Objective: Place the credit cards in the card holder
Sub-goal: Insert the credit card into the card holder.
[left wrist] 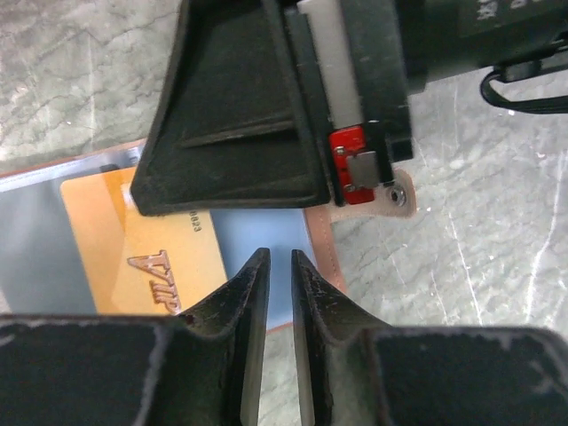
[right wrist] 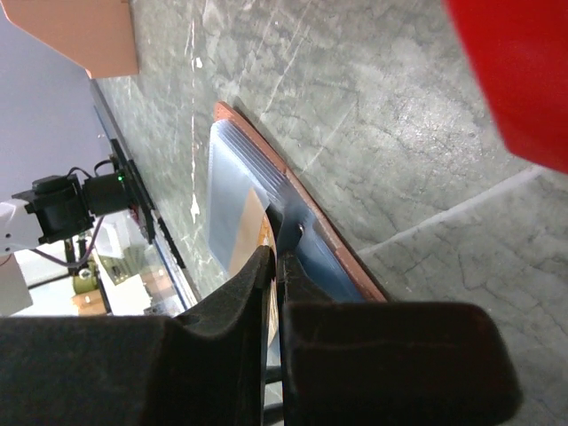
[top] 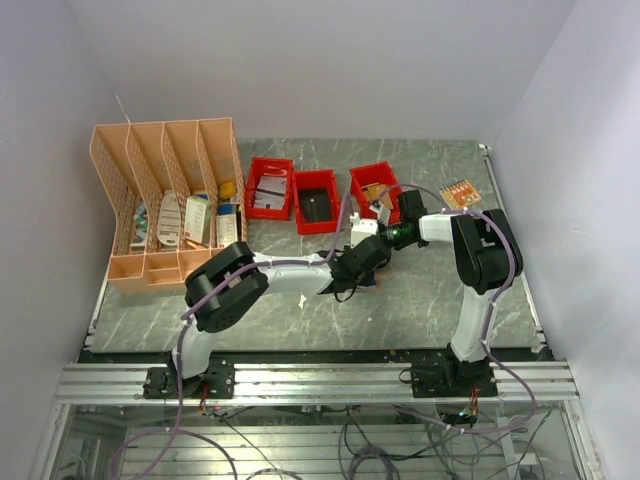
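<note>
The tan, leather-like card holder lies open mid-table on veined grey-green stone table, in front of 3 red bins, with a peach lattice organizer to the left. The right pincer, pressed together, pinches its clear plastic sleeves and hides much of it. A gold card, marked "823" and seemingly "VIP", shows among the sleeves. The left pincer hovers, narrowly spread and empty. 1 notebook lies far right.

Bright, even overhead light, soft shadows; wrist views blur up close.
</note>
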`<state>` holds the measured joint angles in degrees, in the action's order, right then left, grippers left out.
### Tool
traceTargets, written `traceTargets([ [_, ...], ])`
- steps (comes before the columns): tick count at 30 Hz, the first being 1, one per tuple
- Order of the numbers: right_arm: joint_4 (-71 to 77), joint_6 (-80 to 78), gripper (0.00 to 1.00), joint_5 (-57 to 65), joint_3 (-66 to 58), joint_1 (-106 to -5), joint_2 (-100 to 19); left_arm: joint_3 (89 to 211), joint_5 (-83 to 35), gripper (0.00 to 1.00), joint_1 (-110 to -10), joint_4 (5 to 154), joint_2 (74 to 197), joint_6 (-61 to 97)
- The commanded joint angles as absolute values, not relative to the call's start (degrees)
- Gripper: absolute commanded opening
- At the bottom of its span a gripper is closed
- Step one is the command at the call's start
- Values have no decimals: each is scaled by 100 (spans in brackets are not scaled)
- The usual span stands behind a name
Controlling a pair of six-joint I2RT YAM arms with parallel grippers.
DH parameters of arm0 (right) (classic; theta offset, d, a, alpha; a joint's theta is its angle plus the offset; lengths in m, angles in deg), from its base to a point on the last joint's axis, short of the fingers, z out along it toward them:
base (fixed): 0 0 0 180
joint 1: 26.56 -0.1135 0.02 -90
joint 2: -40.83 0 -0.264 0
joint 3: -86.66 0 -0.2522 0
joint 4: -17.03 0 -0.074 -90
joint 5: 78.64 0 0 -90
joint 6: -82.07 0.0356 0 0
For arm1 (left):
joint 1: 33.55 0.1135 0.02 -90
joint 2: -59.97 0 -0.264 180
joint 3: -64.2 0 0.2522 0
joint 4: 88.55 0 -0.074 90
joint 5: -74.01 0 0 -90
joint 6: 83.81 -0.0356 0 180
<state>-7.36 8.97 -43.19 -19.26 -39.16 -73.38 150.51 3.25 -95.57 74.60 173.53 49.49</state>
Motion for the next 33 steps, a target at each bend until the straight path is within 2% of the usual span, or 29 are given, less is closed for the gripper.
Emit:
traceTargets([
  [1, -892, 746, 5, -4132, -1902, -3977, -7627, 15642, 1281, 28, -9733, 6641, 17628, 4936],
  [10, -929, 719, 7, -4154, -1876, -3976, -7667, 16075, 1981, 32, -9791, 5807, 17927, 5367],
  [17, -925, 701, 11, -4212, -1867, -3982, -7666, 16044, 2446, 39, -9790, 5458, 17900, 5766],
  [28, -937, 649, 35, -4336, -1801, -3947, -7520, 15840, 2555, 44, -9770, 5566, 17822, 5919],
  [33, -982, 516, 42, -4392, -1789, -3825, -7176, 15791, 2539, 44, -9695, 5620, 17757, 5877],
])
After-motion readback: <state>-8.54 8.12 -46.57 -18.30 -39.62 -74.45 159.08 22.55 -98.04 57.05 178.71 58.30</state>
